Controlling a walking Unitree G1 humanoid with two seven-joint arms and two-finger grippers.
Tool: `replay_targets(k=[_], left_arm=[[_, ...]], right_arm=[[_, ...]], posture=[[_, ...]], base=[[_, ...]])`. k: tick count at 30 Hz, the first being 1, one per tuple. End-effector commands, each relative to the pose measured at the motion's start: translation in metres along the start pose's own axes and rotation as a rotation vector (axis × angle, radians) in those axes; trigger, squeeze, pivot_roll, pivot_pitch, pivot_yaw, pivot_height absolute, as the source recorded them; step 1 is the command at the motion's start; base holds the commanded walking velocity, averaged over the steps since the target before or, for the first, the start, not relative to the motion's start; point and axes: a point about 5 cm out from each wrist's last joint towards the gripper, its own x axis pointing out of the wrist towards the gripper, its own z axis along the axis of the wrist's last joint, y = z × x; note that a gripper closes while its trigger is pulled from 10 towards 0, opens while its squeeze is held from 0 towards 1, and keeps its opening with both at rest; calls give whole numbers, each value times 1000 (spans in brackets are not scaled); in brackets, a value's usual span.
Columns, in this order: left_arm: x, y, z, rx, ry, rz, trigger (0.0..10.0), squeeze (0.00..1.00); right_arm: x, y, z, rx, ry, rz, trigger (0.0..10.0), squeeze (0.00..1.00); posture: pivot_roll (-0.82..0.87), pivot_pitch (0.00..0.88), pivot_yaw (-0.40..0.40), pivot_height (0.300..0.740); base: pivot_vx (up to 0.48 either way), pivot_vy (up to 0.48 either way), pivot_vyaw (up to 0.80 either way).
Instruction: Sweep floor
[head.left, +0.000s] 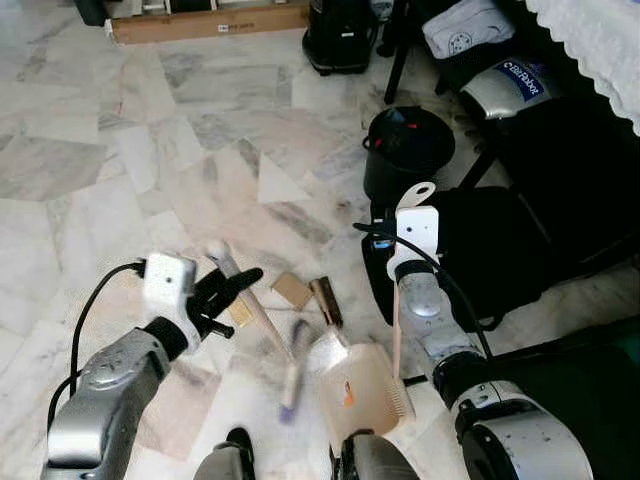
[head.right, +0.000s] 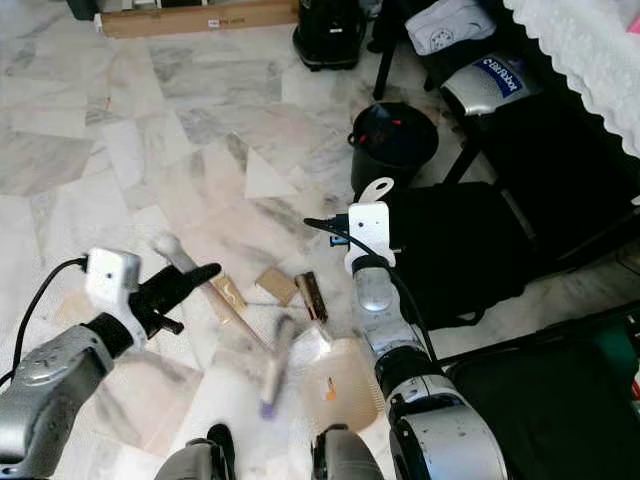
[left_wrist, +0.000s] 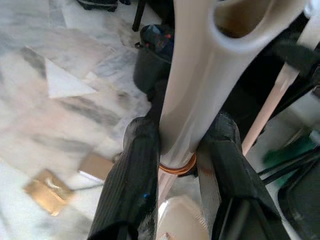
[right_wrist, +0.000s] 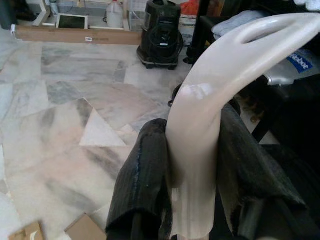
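I have the left gripper (head.left: 232, 292) pinching the cream broom handle (head.left: 262, 318), its blurred brush end (head.left: 291, 385) low over the marble floor (head.left: 120, 150). My right gripper (right_wrist: 192, 165) is clamped on the dustpan handle (right_wrist: 210, 100), with the dustpan (head.left: 362, 395) resting just beside the cardboard scraps (head.left: 292, 290) near a black bin (head.left: 405, 150).

Left end effector (left_wrist: 176, 165) clamps the cream broom handle (left_wrist: 192, 90) above marble floor (left_wrist: 45, 55).

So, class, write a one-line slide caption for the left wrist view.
Left gripper shut on the cream broom handle, above cardboard scraps on marble floor.
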Motion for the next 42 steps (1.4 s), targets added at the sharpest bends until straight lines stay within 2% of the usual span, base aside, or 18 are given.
replay_targets(k=[1, 9, 11, 19, 26, 32, 35, 38, 42], left_arm=[[-1, -10, -1, -92, -6, -82, 10000, 0], [0, -14, 18, -101, -44, -119, 10000, 0], [-1, -20, 24, -111, -60, -158, 10000, 0], [-2, -26, 30, -111, -39, -221, 10000, 0], [-2, -29, 38, -88, -37, -255, 10000, 0], [0, -22, 44, -61, -53, -220, 10000, 0], [2, -10, 60, -10, -137, -117, 10000, 0], [2, -3, 76, 4, -232, -40, 10000, 0], [2, -4, 83, 12, -262, -32, 10000, 0]], right_arm=[[-3, 1, -8, -13, 25, 8, 10000, 0], [-3, 2, -8, -14, 25, 11, 10000, 0], [-3, 2, -7, -15, 25, 11, 10000, 0], [-3, 3, -6, -11, 20, 12, 10000, 0], [2, 4, 5, 50, -14, 26, 10000, 0], [7, 6, 15, 106, -38, 27, 10000, 0], [12, 7, 28, 163, -77, 39, 10000, 0], [15, 6, 37, 203, -101, 38, 10000, 0], [17, 4, 41, 224, -109, 31, 10000, 0]], posture=[[-14, 310, -89, 740], [-8, 309, -90, 740], [-4, 306, -90, 740], [3, 300, -84, 740], [13, 279, -75, 740], [23, 255, -67, 740], [29, 240, -62, 740], [28, 228, -59, 740], [36, 215, -57, 740]], base=[[0, 0, 0], [0, 0, 0], [0, 0, 0], [0, 0, 0], [0, 0, 0], [0, 0, 0], [0, 0, 0], [0, 0, 0], [0, 0, 0]])
